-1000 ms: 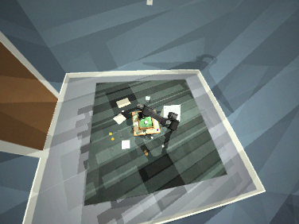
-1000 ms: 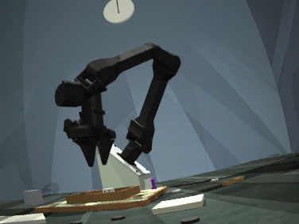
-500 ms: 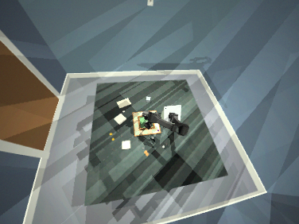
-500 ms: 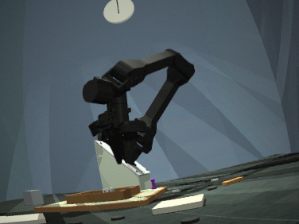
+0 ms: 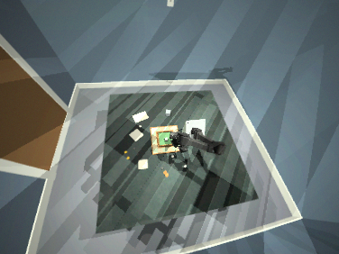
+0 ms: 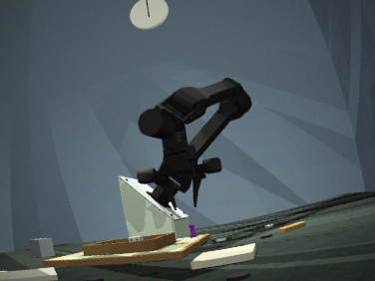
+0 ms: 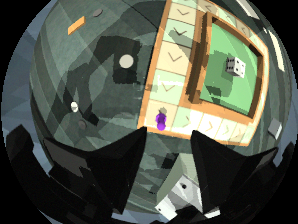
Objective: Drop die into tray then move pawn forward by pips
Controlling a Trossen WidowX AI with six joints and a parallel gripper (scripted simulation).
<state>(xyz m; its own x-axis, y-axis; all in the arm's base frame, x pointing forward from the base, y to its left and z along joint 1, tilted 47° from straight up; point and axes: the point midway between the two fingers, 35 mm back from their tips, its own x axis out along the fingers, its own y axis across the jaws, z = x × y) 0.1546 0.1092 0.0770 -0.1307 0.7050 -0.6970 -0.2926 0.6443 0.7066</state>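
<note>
The white die (image 7: pixel 235 66) (image 6: pixel 136 238) (image 5: pixel 166 139) rests in the green-floored dice tray (image 7: pixel 198 60) (image 6: pixel 160 245); several dark pips show, but I cannot count those on top for certain. The board (image 7: pixel 176 56) (image 6: pixel 120 259) (image 5: pixel 154 146) has arrowed squares around the tray. The purple pawn (image 7: pixel 160 121) (image 6: pixel 192 230) stands upright on a corner square; arrows run down the column to it and right along the row beside it. My gripper (image 7: pixel 169 132) (image 6: pixel 185 206) is part open and empty, fingertips above the pawn's corner, not touching the pawn. The pawn is hidden in the top view.
A white slope-topped box (image 5: pixel 196 126) (image 6: pixel 140 216) stands close beside the board near the pawn's corner. A grey cube (image 5: pixel 168 112) (image 6: pixel 42 247) (image 7: pixel 275 128) lies beyond the board. A cream slab (image 6: pixel 224 255) and an orange block (image 6: pixel 292 227) (image 7: pixel 76 25) lie off the board.
</note>
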